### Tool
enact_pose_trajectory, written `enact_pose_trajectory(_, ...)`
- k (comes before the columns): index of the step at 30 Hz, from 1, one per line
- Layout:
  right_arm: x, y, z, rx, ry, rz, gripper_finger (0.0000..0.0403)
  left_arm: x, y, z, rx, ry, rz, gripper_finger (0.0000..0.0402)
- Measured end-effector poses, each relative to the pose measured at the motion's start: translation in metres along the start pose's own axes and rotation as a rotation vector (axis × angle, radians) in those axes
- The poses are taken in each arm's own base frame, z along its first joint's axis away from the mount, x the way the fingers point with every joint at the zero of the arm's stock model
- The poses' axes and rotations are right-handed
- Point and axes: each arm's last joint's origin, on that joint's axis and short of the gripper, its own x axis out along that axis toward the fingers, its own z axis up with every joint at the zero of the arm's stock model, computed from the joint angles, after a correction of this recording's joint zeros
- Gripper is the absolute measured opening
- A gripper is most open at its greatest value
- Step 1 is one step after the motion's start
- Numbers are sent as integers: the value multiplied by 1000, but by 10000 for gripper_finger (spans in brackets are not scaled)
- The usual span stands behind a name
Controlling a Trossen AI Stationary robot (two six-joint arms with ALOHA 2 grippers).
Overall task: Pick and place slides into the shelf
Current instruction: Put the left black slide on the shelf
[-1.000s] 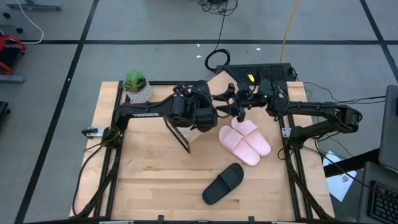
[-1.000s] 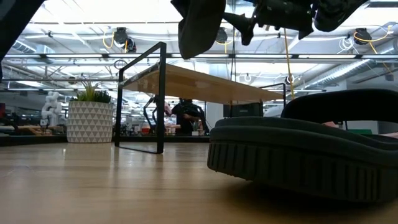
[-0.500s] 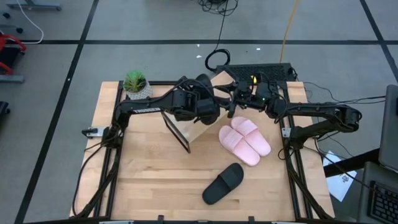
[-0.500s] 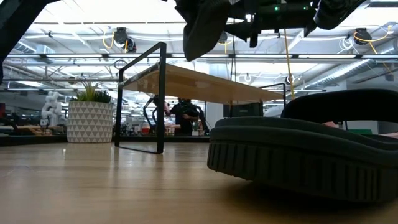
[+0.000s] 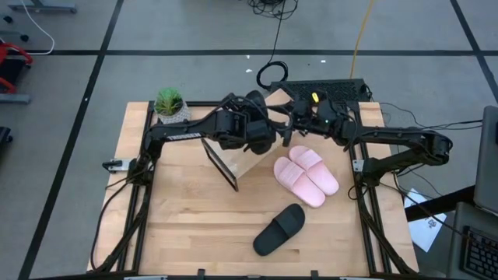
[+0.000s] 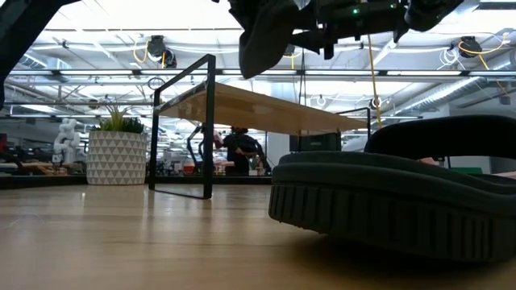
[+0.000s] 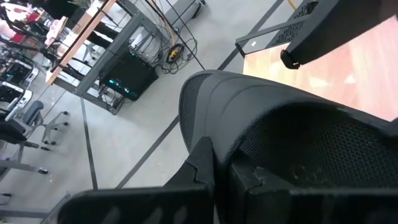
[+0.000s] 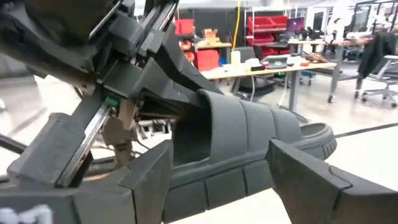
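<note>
My left gripper is shut on a black slide and holds it in the air above the wooden shelf. My right gripper is open; in its wrist view its fingers stand on either side of that slide's ribbed strap, and I see no touch. A second black slide lies sole-down near the table's front. The pink pair lies side by side to the right of the shelf. My left gripper pinches an edge of the black slide between its two fingers, one on the smooth outer surface and one on the textured inner side. The slide is lifted clear, tilted, and juts forward past the fingers toward my right gripper.
A potted plant stands at the table's far left corner. The shelf's open black end frame faces the table's near left. Bare tabletop lies left of and in front of the shelf. The room beyond holds benches and a person.
My left gripper has carried the black slide a little toward the table's far edge, still in the air. My right gripper has rolled and swung toward the slide, so that its open fingers now flank it.
</note>
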Motion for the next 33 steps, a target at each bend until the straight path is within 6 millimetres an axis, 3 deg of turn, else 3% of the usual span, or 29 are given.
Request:
enact_pose_trajectory(8, 3, -1, 13, -96, 69, -46, 252, 6, 4, 1, -12, 9, 12, 0)
enact_pose_trajectory(33, 5, 2, 31, -150, 92, -58, 251, 18, 11, 9, -31, -6, 5, 0)
